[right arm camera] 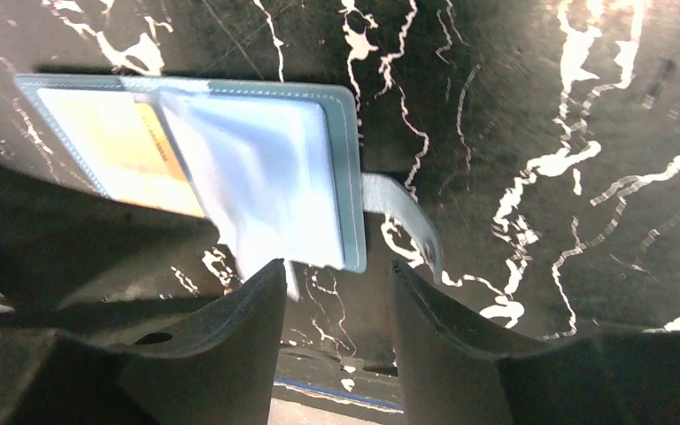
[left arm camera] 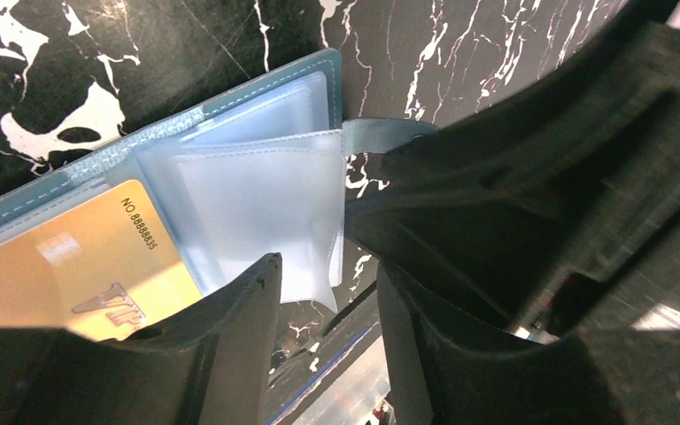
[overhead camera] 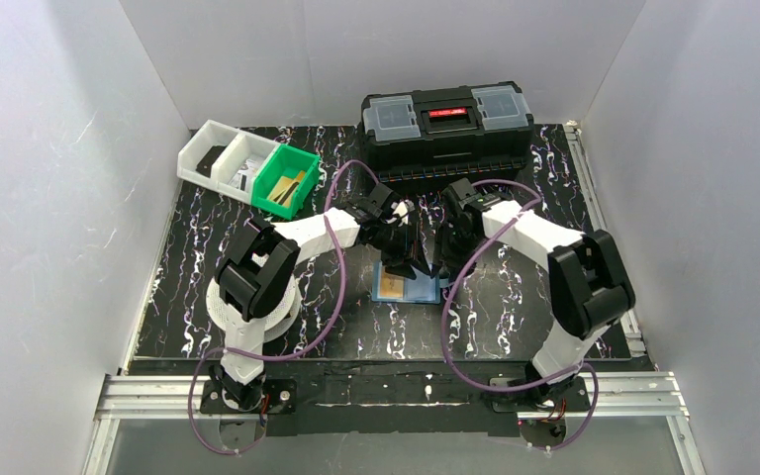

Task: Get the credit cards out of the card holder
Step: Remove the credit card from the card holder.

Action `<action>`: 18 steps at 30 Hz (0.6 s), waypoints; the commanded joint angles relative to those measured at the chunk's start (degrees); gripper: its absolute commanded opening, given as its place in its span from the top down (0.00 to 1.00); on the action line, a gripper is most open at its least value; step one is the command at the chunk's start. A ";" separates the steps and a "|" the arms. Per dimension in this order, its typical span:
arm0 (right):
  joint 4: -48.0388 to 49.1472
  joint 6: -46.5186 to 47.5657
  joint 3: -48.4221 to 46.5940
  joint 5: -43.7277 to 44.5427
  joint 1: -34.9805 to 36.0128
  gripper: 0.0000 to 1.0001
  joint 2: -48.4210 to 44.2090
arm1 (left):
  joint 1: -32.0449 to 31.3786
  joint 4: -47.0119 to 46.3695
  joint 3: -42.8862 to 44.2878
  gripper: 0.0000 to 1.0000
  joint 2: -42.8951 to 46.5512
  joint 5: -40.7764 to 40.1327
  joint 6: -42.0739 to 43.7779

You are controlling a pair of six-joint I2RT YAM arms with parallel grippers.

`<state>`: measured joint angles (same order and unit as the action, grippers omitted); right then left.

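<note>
The card holder (overhead camera: 411, 289) lies open and flat on the bench (overhead camera: 183, 282) at the centre of the top view, under the two wrists. An orange-tan credit card (overhead camera: 392, 286) shows in its left half, and the right half is pale blue with clear sleeves. The sleeves look empty, though that is hard to judge through the plastic.

In the left wrist view the left fingers (left arm camera: 261, 297) stand at the bottom of the frame, moderately parted and gripping nothing. The lower corner of a loose clear sleeve (left arm camera: 257, 199) hangs just above the gap between them.

The right fingers (right arm camera: 270, 297) sit at the bottom of their own view, also partly spread and empty, with the holder's lower right corner just above their gap. A closing strap (right arm camera: 398, 208) sticks out from the holder's right edge onto the bench.

A black toolbox (overhead camera: 445, 124) stands at the top centre of the overhead view, and a green bin (overhead camera: 285, 181) sits at the upper left.
</note>
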<state>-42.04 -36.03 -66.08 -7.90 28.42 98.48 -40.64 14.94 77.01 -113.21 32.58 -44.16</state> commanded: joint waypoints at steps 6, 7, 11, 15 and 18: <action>-5.14 -0.78 -0.80 6.11 -0.30 0.49 -9.68 | -0.46 -0.06 2.54 0.59 -2.52 1.96 -0.31; -5.13 -0.73 -0.78 6.07 -0.25 0.49 -9.95 | -0.55 -0.07 2.71 0.60 -2.86 1.94 -0.40; -4.92 -0.66 -0.59 5.22 -0.30 0.50 -9.86 | -0.76 -0.15 2.95 0.66 -3.47 1.95 -0.53; -4.50 -0.62 -0.75 4.08 -0.30 0.50 -9.46 | -0.83 0.08 3.15 0.66 -2.14 1.69 -0.09; -4.85 -0.53 -1.94 4.17 -0.30 0.50 -9.10 | -0.19 2.54 4.15 0.66 -0.16 0.08 1.32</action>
<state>-45.80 -36.25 -66.08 -3.55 28.25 89.60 -41.10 14.28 78.65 -117.51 33.08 -44.58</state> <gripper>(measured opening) 0.500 0.345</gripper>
